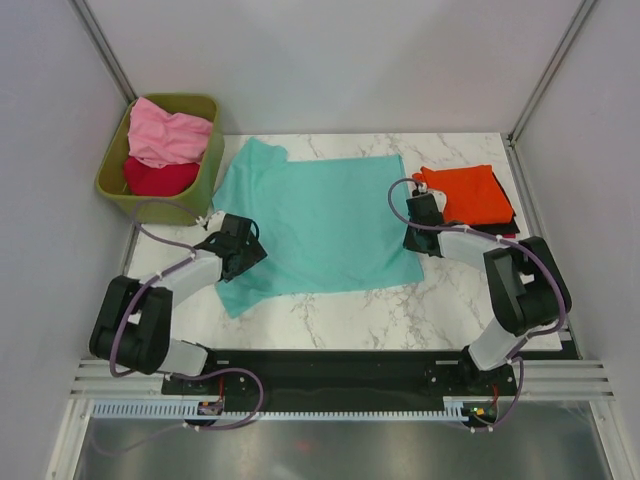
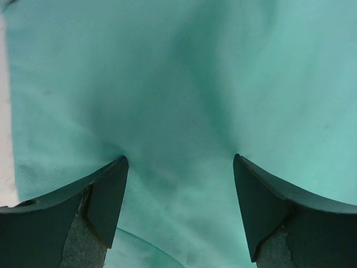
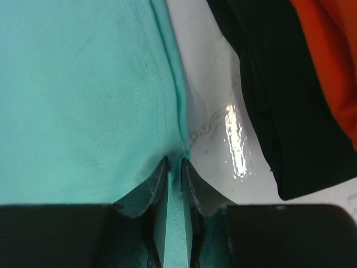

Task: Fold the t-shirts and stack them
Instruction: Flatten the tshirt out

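Note:
A teal t-shirt lies spread flat on the marble table. My left gripper sits over its left side, jaws open wide with teal cloth below them. My right gripper is at the shirt's right edge, shut on the teal hem. A folded orange t-shirt lies on a black t-shirt at the right. Pink and crimson shirts fill the bin.
An olive-green bin stands at the back left, close to my left arm. Bare marble table lies in front of the teal shirt. Grey walls enclose the sides and back.

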{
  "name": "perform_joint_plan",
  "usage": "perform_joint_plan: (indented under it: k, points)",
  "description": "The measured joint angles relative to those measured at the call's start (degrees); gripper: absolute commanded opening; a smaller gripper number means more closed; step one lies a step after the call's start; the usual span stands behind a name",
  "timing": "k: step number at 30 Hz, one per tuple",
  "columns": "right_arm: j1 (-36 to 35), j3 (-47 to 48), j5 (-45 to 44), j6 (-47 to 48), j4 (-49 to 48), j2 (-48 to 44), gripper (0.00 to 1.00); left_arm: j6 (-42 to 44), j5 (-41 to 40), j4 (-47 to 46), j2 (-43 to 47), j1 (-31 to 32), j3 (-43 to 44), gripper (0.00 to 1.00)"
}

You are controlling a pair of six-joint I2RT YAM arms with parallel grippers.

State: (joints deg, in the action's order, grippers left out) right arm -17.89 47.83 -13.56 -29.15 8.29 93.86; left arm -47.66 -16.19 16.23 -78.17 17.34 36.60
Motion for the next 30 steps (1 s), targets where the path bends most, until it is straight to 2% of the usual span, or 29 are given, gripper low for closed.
perform_joint_plan:
  k: [7, 8, 9, 11, 12, 14, 16, 19, 22, 26, 30]
  points:
    - [0.6, 5.1, -3.9, -1.2, 0.2, 4.7, 0.24, 0.1, -2.0, -3.7, -16.7, 0.0, 14.3, 0.8]
    - [0.9, 5.8, -4.4, -1.3, 0.3, 5.4, 0.27, 0.1, -2.0, -4.3, -18.6, -0.2, 16.5, 0.8]
    - [1.1, 6.5, -4.7, -1.6, 0.3, 5.9, 0.4, 0.1, -1.8, -4.5, -20.0, -0.3, 18.0, 0.8]
    - [1.5, 7.5, -5.3, -2.2, 0.3, 6.7, 0.47, 0.1, -1.8, -4.9, -22.7, -0.4, 21.1, 0.8]
    - [1.6, 7.8, -5.5, -2.4, 0.3, 6.8, 0.55, 0.1, -1.8, -5.0, -23.8, -0.5, 22.4, 0.81]
    - [1.8, 7.7, -5.7, -2.9, 0.3, 6.7, 0.58, 0.2, -1.6, -5.3, -25.0, -0.6, 23.9, 0.83]
    - [1.8, 6.8, -5.2, -3.2, -0.3, 5.6, 0.66, 0.2, -1.1, -5.4, -24.9, -0.6, 23.9, 0.85]
    - [1.7, 3.7, -4.3, -3.6, -0.1, 0.9, 0.72, 0.2, 0.4, -5.2, -22.0, -0.5, 21.5, 0.88]
    - [1.6, 2.2, -3.8, -4.3, 0.6, -4.0, 0.68, 0.2, 1.5, -4.2, -14.2, 0.0, 15.8, 0.89]
    - [1.5, 1.2, -3.3, -5.9, 2.4, -8.4, 0.54, -0.3, 1.5, -2.9, -1.4, 0.4, 9.3, 0.9]
    - [1.5, -3.4, -3.3, -6.6, 3.6, -13.7, 0.48, -1.4, 1.5, -2.6, 7.5, 0.5, 4.1, 0.91]
